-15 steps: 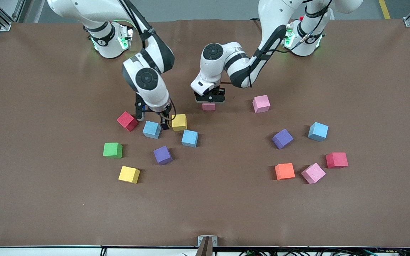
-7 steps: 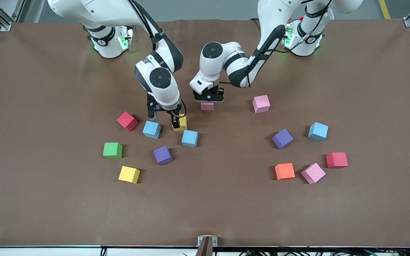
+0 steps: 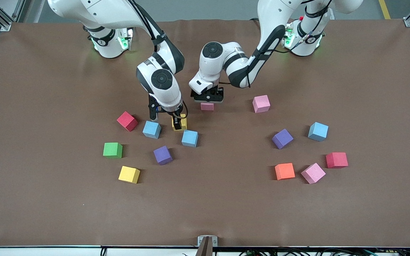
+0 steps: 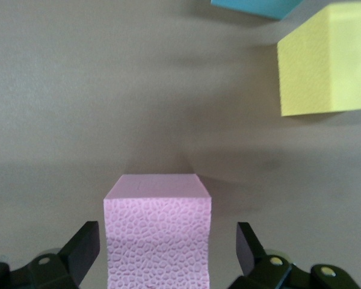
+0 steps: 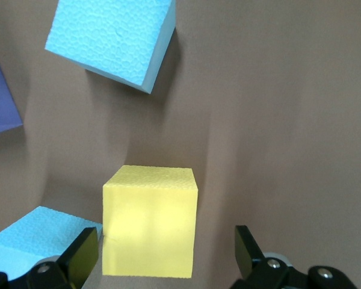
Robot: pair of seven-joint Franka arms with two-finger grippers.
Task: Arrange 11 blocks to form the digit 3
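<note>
A pink block (image 3: 207,106) (image 4: 157,232) rests on the table under my left gripper (image 3: 207,99) (image 4: 167,251), which is open with a gap on each side of the block. My right gripper (image 3: 164,120) (image 5: 167,253) is open over a yellow block (image 3: 180,124) (image 5: 149,220), which shows between its fingers, closer to one of them. Loose blocks lie around it: red (image 3: 127,121), light blue (image 3: 152,129), light blue (image 3: 190,138), purple (image 3: 163,155) and yellow (image 3: 129,174). No digit figure shows.
A green cube (image 3: 112,149) lies beside the purple block. Toward the left arm's end lie pink (image 3: 261,104), purple (image 3: 282,138), light blue (image 3: 318,131), red (image 3: 336,160), orange (image 3: 284,171) and pink (image 3: 313,173) blocks. Brown table (image 3: 205,213) nearest the front camera is bare.
My left gripper has opened and let go of the pink block, which now rests on the table. My right gripper has moved from beside the light blue block to over the yellow block.
</note>
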